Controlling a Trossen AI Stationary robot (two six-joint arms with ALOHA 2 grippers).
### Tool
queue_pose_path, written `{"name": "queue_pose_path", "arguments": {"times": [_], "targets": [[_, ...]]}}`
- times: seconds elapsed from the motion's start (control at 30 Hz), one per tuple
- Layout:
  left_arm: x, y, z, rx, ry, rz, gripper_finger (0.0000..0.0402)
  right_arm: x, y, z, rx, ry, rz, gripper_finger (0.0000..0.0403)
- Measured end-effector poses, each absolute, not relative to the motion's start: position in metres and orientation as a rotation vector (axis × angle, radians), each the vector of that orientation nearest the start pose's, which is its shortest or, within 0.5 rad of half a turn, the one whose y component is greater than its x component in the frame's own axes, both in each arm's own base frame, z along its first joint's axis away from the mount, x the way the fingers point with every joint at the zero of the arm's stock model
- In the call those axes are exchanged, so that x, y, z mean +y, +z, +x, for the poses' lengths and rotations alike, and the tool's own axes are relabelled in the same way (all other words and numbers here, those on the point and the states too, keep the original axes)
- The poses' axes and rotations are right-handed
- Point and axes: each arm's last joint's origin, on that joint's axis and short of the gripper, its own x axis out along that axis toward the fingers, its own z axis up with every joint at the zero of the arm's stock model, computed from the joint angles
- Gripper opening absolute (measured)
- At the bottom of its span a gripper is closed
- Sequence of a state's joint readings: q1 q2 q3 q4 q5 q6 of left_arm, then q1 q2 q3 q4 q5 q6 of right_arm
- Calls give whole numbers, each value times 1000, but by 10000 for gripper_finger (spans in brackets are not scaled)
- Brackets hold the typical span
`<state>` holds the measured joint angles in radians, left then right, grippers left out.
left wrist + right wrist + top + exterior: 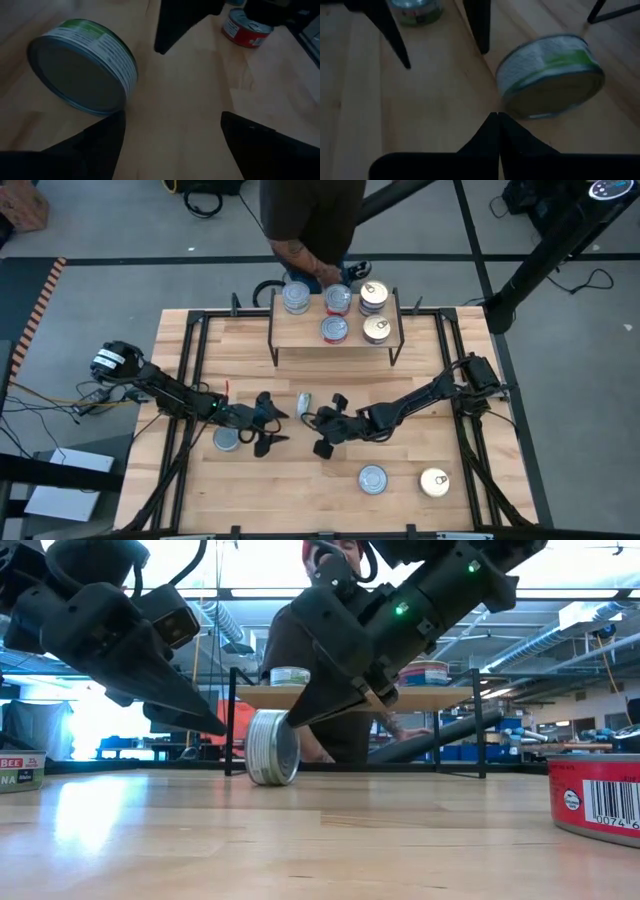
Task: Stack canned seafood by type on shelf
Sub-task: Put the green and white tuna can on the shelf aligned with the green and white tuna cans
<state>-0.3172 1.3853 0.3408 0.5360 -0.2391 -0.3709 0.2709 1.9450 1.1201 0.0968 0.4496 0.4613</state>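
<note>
A small flat round silver tin with a green-and-white label point(272, 747) is seen standing on its edge on the light-wood slatted counter point(300, 480), about mid-counter, in front of the shelf. In the high view it shows as a narrow silver sliver point(304, 402) between the two pincers. The left pincer point(267, 423) is spread wide, its dark fingers apart, with the on-edge tin point(85, 67) just beside one finger; contact cannot be told. The right pincer point(330, 423) is closed tight, fingertips together and holding nothing, with the same tin point(550, 75) just beyond its tips.

The shelf, a small rectangular light-wood board on thin black wire legs point(300, 335), stands at the counter's far edge. Five tins are set on it: a silver-blue-topped one point(296, 298) at far left, two red-labelled ones point(337, 300) point(334, 329) in the middle, and two gold pull-tab ones point(373, 296) point(377, 329) at right.

Loose tins lie flat on the counter: a silver one point(227, 439) near the left pincer, a silver one point(372, 479) and a gold-topped one point(434, 482) near the front right. A red-labelled tin point(596, 796) is seen at the low view's right edge.

A person in a dark top point(310, 220) stands behind the shelf, one hand point(330, 278) reaching at the shelf's far side.
</note>
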Motion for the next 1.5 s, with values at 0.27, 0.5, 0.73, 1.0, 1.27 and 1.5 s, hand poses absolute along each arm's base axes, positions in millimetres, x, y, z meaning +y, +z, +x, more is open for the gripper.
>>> {"name": "queue_pose_path", "arguments": {"times": [0.27, 0.5, 0.73, 1.0, 1.27, 1.5], "targets": [[-63, 135, 221, 471, 104, -202, 333, 86, 147, 387, 623, -338, 156, 7], [-62, 138, 225, 450, 133, -269, 333, 73, 141, 384, 696, -389, 143, 7], [-62, 142, 228, 434, 147, -292, 333, 64, 144, 389, 670, -376, 139, 7], [-62, 143, 228, 415, 153, -297, 333, 56, 148, 395, 624, -326, 144, 7], [-60, 142, 229, 399, 217, -293, 333, 54, 153, 398, 605, -235, 88, 7], [-58, 130, 234, 415, 353, -253, 332, 60, 152, 392, 668, -229, 81, 7]]}}
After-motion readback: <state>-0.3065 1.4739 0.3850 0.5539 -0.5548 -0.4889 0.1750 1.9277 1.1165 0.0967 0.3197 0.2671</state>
